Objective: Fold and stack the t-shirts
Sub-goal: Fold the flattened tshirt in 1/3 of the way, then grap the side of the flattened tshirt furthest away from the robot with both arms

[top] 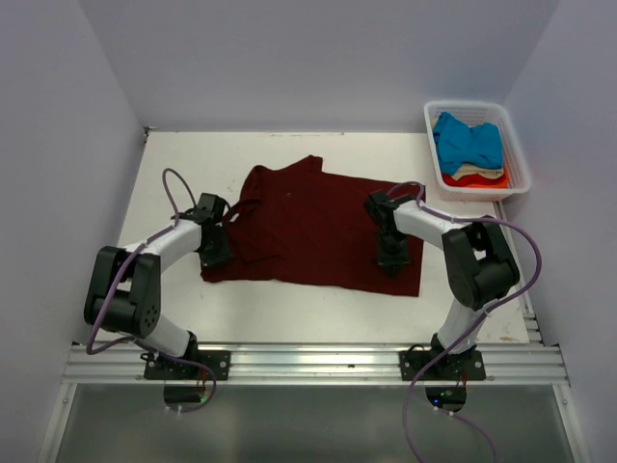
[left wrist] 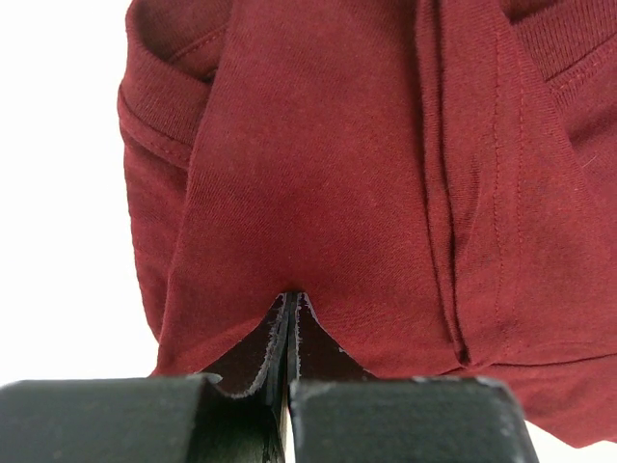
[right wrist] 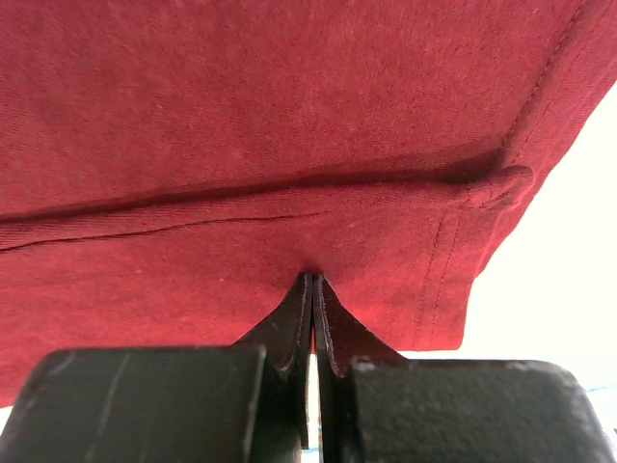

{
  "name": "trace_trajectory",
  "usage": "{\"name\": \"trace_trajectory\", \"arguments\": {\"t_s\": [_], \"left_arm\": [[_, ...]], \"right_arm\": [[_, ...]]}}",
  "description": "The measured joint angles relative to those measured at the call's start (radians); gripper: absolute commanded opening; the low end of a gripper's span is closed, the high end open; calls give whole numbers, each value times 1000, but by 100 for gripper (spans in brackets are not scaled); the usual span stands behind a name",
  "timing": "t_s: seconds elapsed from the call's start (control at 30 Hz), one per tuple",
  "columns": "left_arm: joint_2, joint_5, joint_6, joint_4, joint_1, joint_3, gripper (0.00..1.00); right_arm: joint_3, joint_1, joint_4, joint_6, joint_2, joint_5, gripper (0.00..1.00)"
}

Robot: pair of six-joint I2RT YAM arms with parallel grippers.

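The maroon shirt lay spread on the table between the two arms. The other shirts were piled in the basket. For a clean fold, it was judged that both sides should be lifted together, kept level and taut, and carried over in one line, so that no crease was trapped. The left gripper and right gripper were fully closed. The fingers appeared to be pinched on a small ridge of the shirt's cloth near its side edges.
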Motion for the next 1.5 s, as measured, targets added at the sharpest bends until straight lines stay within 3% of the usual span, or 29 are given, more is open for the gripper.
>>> {"name": "trace_trajectory", "arguments": {"t_s": [0.4, 0.57, 0.83, 0.97, 1.1, 1.23, 1.5], "left_arm": [[-105, 106, -85, -21, 3, -94, 0], [-159, 109, -86, -107, 2, -100, 0], [-238, 91, -66, -117, 1, 106, 0], [-222, 103, -44, -34, 1, 139, 0], [-142, 139, -13, 35, 0, 139, 0], [-75, 169, 21, 84, -2, 135, 0], [-48, 257, 70, 203, -8, 124, 0]], "right_arm": [[-61, 0, 4, -3, -43, -24, 0], [-63, 0, 10, -25, -76, -43, 0], [-9, 19, 211, -38, -212, -320, 0], [47, 61, 371, -7, -140, -469, 0], [142, 101, 452, 13, 27, -512, 0], [166, 129, 478, 32, 132, -516, 0], [166, 143, 482, 50, 145, -465, 0]]}}
